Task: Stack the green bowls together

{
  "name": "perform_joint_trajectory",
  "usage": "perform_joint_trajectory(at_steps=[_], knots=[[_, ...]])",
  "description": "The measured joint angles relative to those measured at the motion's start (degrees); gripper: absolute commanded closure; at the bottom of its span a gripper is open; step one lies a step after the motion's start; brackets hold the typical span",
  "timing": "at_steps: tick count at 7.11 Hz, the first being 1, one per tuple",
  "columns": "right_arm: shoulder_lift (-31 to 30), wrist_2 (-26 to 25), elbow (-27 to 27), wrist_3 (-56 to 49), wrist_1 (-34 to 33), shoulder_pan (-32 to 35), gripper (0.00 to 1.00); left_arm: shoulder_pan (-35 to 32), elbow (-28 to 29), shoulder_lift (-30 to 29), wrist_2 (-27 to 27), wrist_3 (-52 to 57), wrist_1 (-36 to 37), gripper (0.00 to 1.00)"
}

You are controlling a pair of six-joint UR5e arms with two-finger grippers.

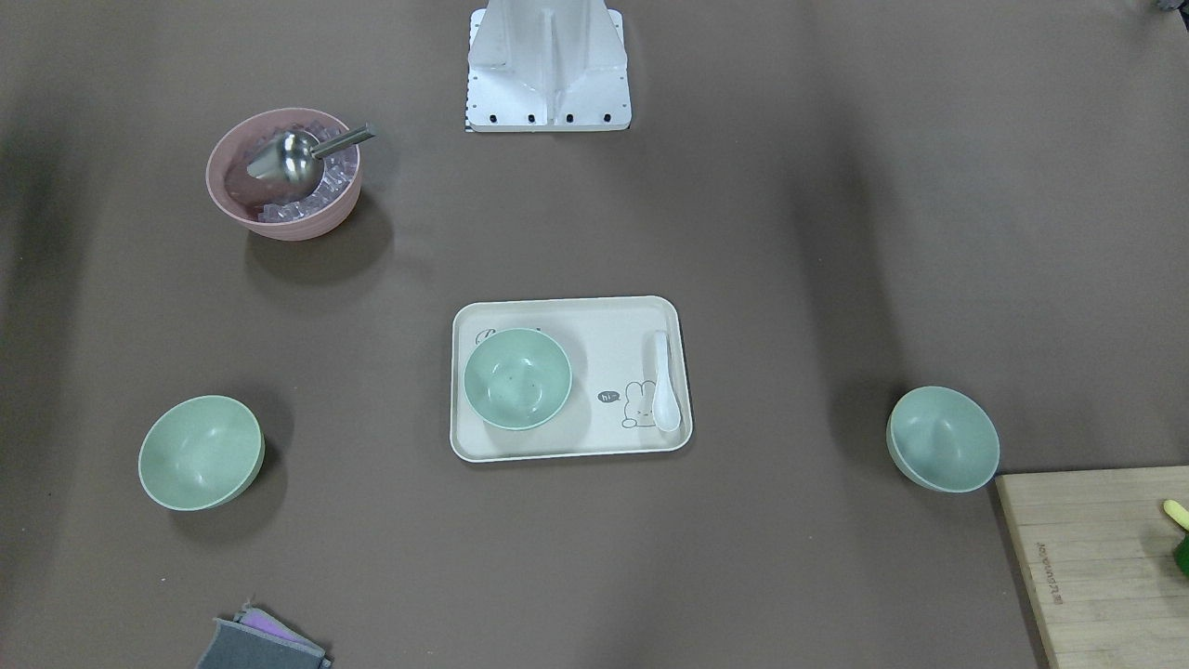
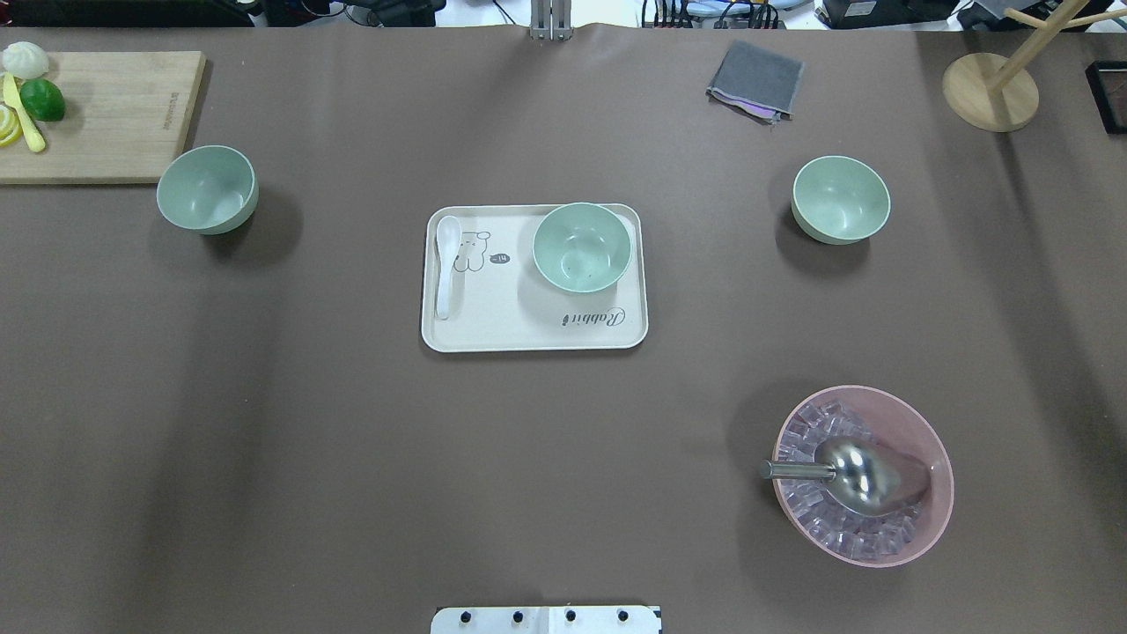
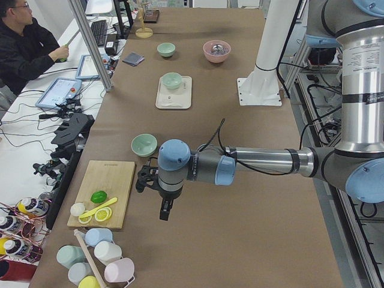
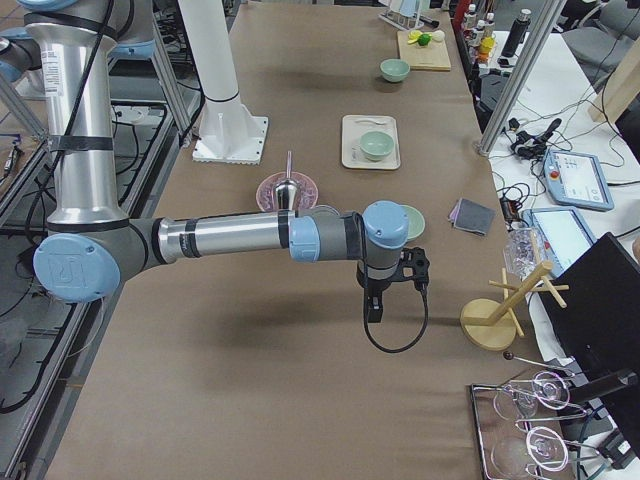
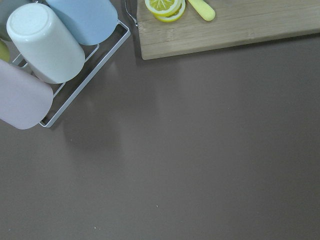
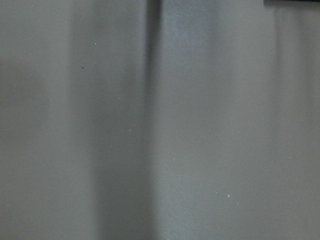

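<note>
Front-facing view: the speckled green bowl (image 1: pixel 517 378) stands upright on a cream tray (image 1: pixel 594 437), with a white spoon (image 1: pixel 664 381) at the tray's other side. The second green bowl (image 1: pixel 200 452) sits alone on the brown surface (image 1: pixel 836 232) at the robot's right. The third green bowl (image 1: pixel 943 439) sits at the robot's left, just beside the corner of a wooden board (image 1: pixel 1096 557). The three are well apart.
Overhead view: a pink bowl (image 2: pixel 933 519) of ice with a metal scoop (image 2: pixel 858 475) stands near the robot's right; a grey cloth (image 2: pixel 755 79) lies beyond the second green bowl.
Left-end view: the left gripper (image 3: pixel 164 211) hangs above bare surface beside the wooden board, near the third green bowl; I cannot tell how its jaws stand.
Right-end view: the right gripper (image 4: pixel 372 310) hangs above bare surface near the second green bowl; I cannot tell how its jaws stand.
Left wrist view: cups (image 5: pixel 45 42) in a wire rack (image 5: pixel 90 75), lemon slices (image 5: pixel 165 7) on the wooden board, bare surface below.
Right wrist view: blurred bare surface only.
</note>
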Motion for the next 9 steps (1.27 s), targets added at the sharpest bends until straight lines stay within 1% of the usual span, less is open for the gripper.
perform_joint_trajectory(at_steps=[9], knots=[[0.41, 0.16, 0.47, 0.18, 0.08, -0.18, 0.00, 0.09, 1.12, -0.19, 0.25, -0.26, -0.08, 0.02]])
